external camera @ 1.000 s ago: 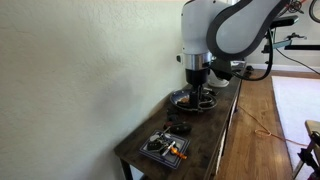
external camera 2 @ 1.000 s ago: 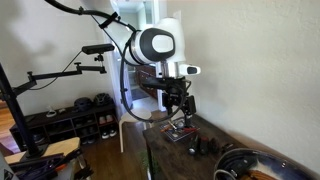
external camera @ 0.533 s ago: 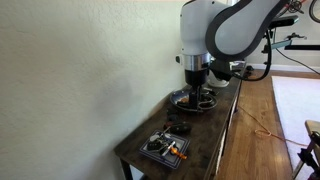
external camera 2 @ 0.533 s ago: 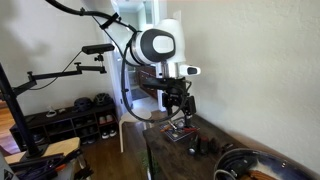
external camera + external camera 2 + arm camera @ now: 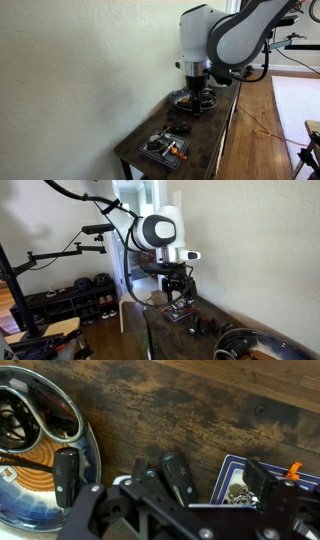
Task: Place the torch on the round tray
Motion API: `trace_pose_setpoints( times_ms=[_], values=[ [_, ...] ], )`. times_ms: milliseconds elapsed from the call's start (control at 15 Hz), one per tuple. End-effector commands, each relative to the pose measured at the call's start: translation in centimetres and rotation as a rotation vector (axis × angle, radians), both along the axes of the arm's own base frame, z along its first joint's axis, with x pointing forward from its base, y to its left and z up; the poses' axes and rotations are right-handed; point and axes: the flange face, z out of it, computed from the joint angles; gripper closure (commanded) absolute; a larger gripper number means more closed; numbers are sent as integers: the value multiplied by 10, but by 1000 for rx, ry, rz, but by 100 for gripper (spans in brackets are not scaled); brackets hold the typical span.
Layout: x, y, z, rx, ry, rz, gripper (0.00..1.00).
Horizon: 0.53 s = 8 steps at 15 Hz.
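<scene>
The torch (image 5: 176, 476) is a short black cylinder lying on the dark wooden table between the two trays. In the exterior views it is a small dark shape (image 5: 178, 128) (image 5: 204, 327). The round tray (image 5: 88, 452) is a dark, bluish-rimmed dish at the left of the wrist view, with cables and other items in it. It also shows in both exterior views (image 5: 186, 101) (image 5: 252, 340). My gripper (image 5: 166, 482) is open and empty. It hangs above the table with the torch (image 5: 67, 476) between its two black fingers, not touching it. It shows in both exterior views (image 5: 197, 93) (image 5: 180, 286).
A smaller rectangular tray (image 5: 226, 470) with keys and an orange item (image 5: 294, 470) lies right of the torch, and near the table's end (image 5: 165, 148) (image 5: 180, 313). A wall runs along the narrow table. A camera tripod and a shoe rack (image 5: 70, 298) stand beyond it.
The arm has come down a little over the table. The torch and both trays have not moved.
</scene>
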Motion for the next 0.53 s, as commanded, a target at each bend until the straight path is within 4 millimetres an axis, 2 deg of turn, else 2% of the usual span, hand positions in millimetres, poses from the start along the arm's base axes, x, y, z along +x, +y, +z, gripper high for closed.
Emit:
trace_pose_setpoints(
  times_ms=[0,467],
  values=[
    [6,-11,-13,-6,-26,50,0],
    [26,-11,-52,14,-29,153,0]
  ],
)
